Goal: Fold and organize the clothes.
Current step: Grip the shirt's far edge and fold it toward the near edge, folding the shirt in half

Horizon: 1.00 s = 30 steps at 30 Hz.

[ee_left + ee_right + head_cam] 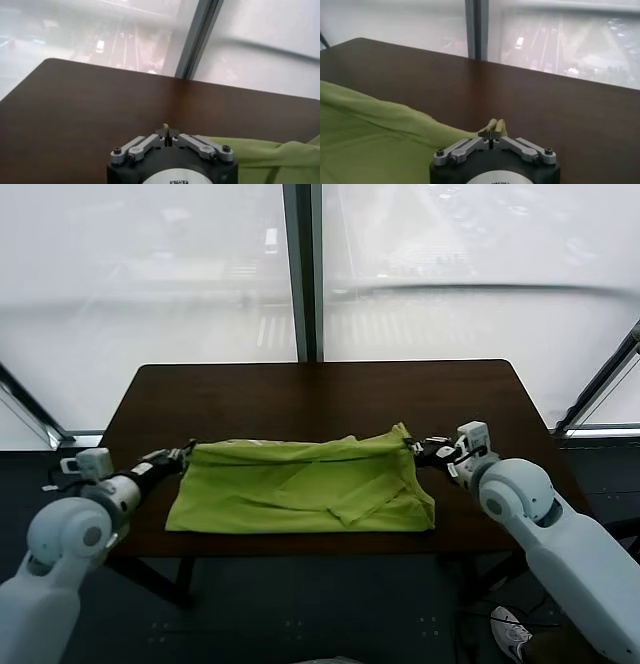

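Observation:
A lime-green T-shirt [300, 487] lies folded over on itself near the front edge of the dark brown table [320, 389]. My left gripper [183, 454] is shut on the shirt's back left corner; a sliver of green fabric shows between its jaws in the left wrist view [165, 129]. My right gripper [417, 446] is shut on the shirt's back right corner, with a pinch of green fabric sticking out past its jaws in the right wrist view [494, 127]. The shirt's back edge is stretched between the two grippers, slightly off the table.
Behind the table is a large window with a dark vertical frame post [302, 274]. The back half of the table is bare wood. The table's front edge [300, 539] runs just in front of the shirt.

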Motion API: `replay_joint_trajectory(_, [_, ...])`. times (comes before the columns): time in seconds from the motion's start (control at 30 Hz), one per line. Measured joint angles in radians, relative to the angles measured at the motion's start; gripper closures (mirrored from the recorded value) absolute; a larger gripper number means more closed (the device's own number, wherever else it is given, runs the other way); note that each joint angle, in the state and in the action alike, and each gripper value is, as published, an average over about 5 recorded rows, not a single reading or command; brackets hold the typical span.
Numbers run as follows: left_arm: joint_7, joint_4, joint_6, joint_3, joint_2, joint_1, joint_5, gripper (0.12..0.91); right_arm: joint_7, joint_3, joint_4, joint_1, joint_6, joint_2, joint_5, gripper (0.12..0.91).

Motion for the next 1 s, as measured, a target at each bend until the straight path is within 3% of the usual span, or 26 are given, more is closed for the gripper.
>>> replay_joint_trajectory(0.87, [-0.001,-0.047,0.005,-0.051,-0.031,0.1,0.032,0.841,0.005,0.029,0.077,-0.123,-0.011,-0.037,0.003,0.887])
replay_joint_trajectory(0.93, [-0.003,-0.054,0.007,-0.06,-0.032,0.108,0.032,0.84,0.012,0.035,0.084,-0.13,-0.014,-0.043,0.006,0.877])
replay_joint_trajectory(1.0, [-0.004,-0.058,0.008,-0.069,-0.031,0.117,0.032,0.833,0.019,0.043,0.091,-0.135,-0.017,-0.048,0.011,0.819])
